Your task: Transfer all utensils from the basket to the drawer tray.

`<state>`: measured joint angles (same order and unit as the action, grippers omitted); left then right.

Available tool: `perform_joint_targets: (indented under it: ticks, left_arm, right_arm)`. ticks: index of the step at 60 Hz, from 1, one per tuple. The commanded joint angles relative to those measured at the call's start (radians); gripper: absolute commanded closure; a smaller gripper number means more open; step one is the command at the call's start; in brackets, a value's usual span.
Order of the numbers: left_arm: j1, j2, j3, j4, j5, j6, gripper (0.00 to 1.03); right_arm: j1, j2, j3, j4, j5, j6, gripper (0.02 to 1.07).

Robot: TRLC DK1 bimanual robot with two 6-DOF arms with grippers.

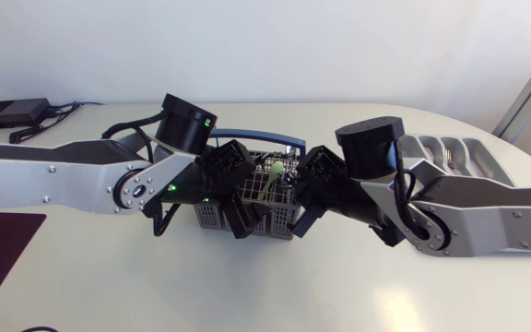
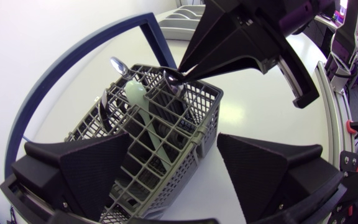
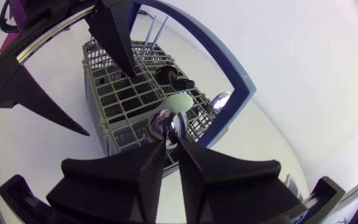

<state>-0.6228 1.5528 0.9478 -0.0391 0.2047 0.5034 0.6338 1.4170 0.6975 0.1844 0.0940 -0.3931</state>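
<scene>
1. Step in hand: pulling one utensil out of the basket (image 2: 191,146). The right gripper (image 3: 171,140) is at the right end of the basket, on the upper end of a metal spoon (image 3: 168,123) that stands in one of the compartments.
2. Right gripper: the fingers are almost together and clamped on the spoon from two sides. Its shiny bowl shows just past the fingertips.
3. Left gripper (image 2: 173,135): the fingers are wide apart with nothing held. One finger is over the basket's grid and the other over the tabletop (image 1: 109,277) beside it, so the basket's near corner lies between them. Whether either finger touches the basket cannot be told.
4. Position of the task's things:
   - The basket stands mid-tabletop between the two arms.
   - The tray (image 1: 496,168) lies at the far right, well apart from the basket and behind the right arm.
   - In the basket, besides the held spoon: a pale green spoon (image 3: 180,101), a second metal spoon (image 3: 220,99) and dark utensils (image 3: 173,78).
5. Judgement on progress: early or middle stage, as several utensils remain to be moved.
6. Next move calls for:
   - a straight lift until the spoon's handle clears the grid;
   - a carry to the right, to the tray;
   - the basket kept from rising with the spoon.
</scene>
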Motion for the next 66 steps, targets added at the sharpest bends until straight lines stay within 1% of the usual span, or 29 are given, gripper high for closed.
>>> perform_joint_targets:
  ticks: [1,6,11,39,53,66]
  left_arm:
    - [0.003,-0.010,-0.027,0.005,0.009,0.026,0.06]
    - [0.005,-0.010,-0.029,0.007,0.012,0.026,0.06]
    - [0.005,-0.010,-0.029,0.007,0.013,0.026,0.06]
    - [0.005,-0.014,-0.029,0.007,0.018,0.026,0.06]
    - [0.005,-0.005,-0.029,0.019,0.018,0.026,0.06]
    - [0.003,0.006,-0.027,0.027,0.018,0.023,0.06]
  right_arm:
    - [0.007,0.028,0.025,0.013,0.023,-0.007,0.94]
    - [0.006,0.028,0.025,0.021,0.038,-0.009,0.96]
    - [0.007,0.026,0.025,0.026,0.047,-0.013,1.01]
    - [0.010,-0.047,0.000,0.007,0.044,-0.024,1.01]
    - [0.017,-0.121,0.000,-0.025,0.027,-0.029,1.01]
    - [0.021,-0.187,-0.013,-0.022,0.024,-0.029,1.01]
